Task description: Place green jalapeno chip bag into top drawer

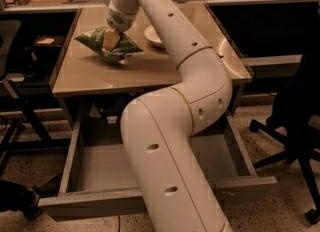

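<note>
Your gripper (111, 39), over the desk (150, 72), clamps the one green jalapeno chip bag (94, 38); your arm (200, 81) hides half the one top drawer (100, 168).

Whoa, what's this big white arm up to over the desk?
The robot's gripper is over the far side of the desk, shut on the green jalapeno chip bag, which sits at or just above the desktop. Below, the top drawer stands pulled open; the bag is not yet in it. A pale bowl sits on the desk behind the arm.
</note>
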{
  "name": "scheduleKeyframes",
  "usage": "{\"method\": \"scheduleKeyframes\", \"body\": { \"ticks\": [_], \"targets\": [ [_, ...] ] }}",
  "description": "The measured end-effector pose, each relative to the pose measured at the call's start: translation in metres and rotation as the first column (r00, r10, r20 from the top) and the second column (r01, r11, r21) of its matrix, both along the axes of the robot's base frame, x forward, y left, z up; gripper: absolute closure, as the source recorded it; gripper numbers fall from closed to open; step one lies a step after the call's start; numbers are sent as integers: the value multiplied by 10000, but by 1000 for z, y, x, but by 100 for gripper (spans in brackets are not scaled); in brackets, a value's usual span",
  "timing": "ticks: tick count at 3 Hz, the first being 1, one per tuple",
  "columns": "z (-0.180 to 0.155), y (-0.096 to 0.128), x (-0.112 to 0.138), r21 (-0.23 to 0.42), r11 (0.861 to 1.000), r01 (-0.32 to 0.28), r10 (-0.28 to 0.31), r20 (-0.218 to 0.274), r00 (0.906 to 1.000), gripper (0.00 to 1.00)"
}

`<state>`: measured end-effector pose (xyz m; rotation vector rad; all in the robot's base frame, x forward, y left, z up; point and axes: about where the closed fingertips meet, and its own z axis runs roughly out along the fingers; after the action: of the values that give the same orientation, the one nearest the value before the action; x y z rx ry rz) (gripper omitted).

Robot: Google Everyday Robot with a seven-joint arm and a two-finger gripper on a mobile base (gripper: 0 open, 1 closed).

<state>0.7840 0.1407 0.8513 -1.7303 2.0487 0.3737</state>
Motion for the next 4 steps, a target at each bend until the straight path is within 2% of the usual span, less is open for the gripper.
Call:
{"method": "scheduleKeyframes", "body": {
  "ticks": [1, 2, 3, 4],
  "targets": [
    [59, -22, 3, 318, 9988, 363, -404, 1417, 9891, 100],
    [126, -52, -9, 1348, 9881, 747, -1111, 2872, 9514, 100],
    [159, -44, -27, 1890, 9808, 485, -1123, 3439, 9323, 100],
    [153, -48, -25, 1708, 9838, 550, -1100, 3318, 9369, 100]
  ]
}}
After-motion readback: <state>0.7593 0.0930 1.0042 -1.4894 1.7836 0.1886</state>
